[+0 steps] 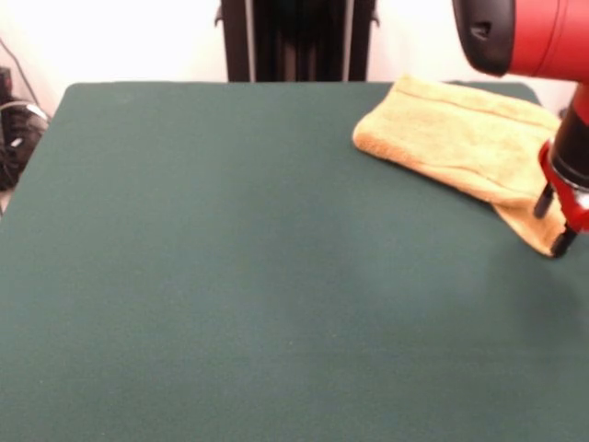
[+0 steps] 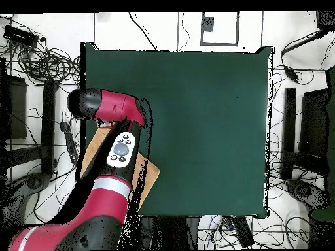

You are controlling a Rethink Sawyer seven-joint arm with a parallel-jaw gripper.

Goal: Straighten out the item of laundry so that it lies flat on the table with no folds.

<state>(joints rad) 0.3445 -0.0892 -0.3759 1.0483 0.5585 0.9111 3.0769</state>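
The robot is getting ready to grab the towel (image 1: 460, 138). That looks like the first part of the job, because the towel is not flat yet. It is lying folded over on itself, with one layer on top of another.

The tool (image 1: 554, 223) is sitting low at one corner of the towel, right at the edge of the cloth. In the front view two dark tips are showing with a small gap between them, one on the cloth and one at the corner's tip. I cannot tell if the tool is pinching the cloth or only touching it.

Next, I think the tool needs to get a good hold on just the top layer. Then it needs to pull that layer out toward the big open part of the desk (image 1: 230, 276). If it is grabbing both layers, the fold will just slide along.

The towel is orange-tan and fluffy. It is lying near a corner of the green desk, on the side close to the robot. In the overhead view the red arm is covering most of it, so only a bit of the towel's edge is peeking out.
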